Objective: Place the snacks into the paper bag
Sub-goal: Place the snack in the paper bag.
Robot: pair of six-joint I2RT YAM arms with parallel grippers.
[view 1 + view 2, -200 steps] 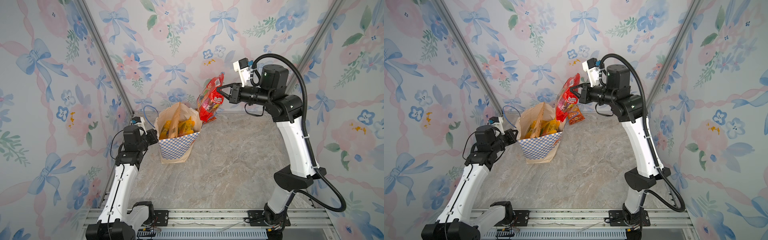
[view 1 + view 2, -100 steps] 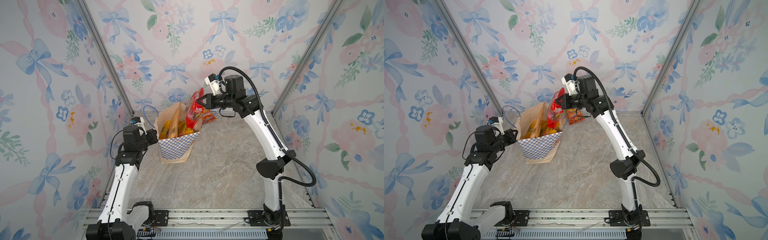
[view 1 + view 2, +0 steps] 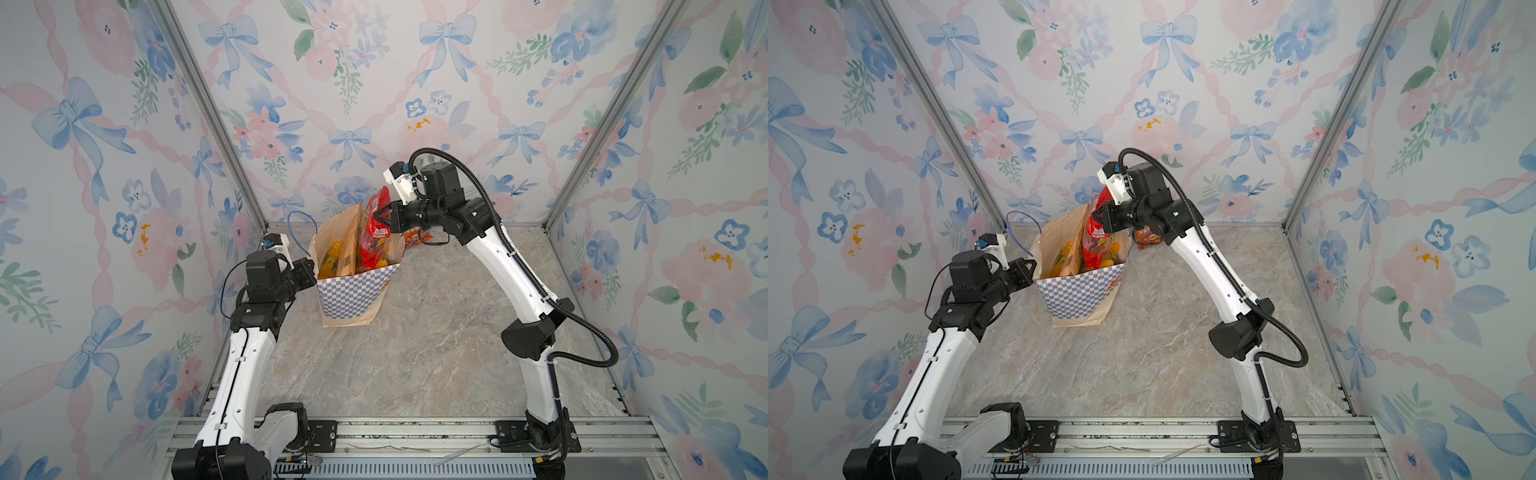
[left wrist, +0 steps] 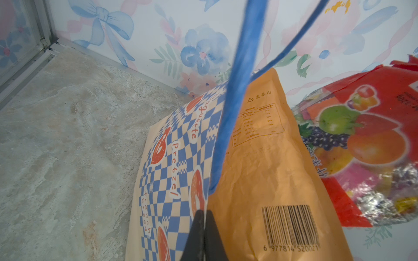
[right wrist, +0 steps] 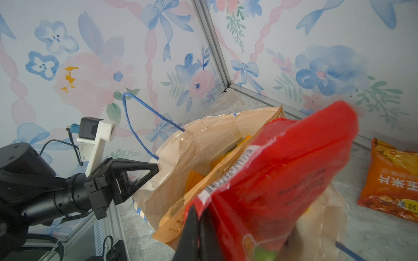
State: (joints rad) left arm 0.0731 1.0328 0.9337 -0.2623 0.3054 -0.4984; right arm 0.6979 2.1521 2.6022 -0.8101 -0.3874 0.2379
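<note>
The paper bag (image 4: pixel 167 162) carries red words on white patches: "Pretzel", "French" and a cut-off "…guette". The tan kraft pouch (image 4: pixel 271 171) reads "去茶山" above a printed table (image 4: pixel 257 126) too small to read. Its barcode (image 4: pixel 290 227) shows 6 977814 520021. The orange packet (image 5: pixel 393 180) bears "玉米片". The red packet (image 4: pixel 373 140) has only blurred print.

I am carrying the red packet (image 3: pixel 374 249), pinched in my right gripper (image 3: pixel 381 217), leftward from its high spot beside the paper bag (image 3: pixel 353 293) and lowering it. Its bottom end is now dipping into the open mouth beside the kraft pouch (image 3: pixel 348 243).
</note>
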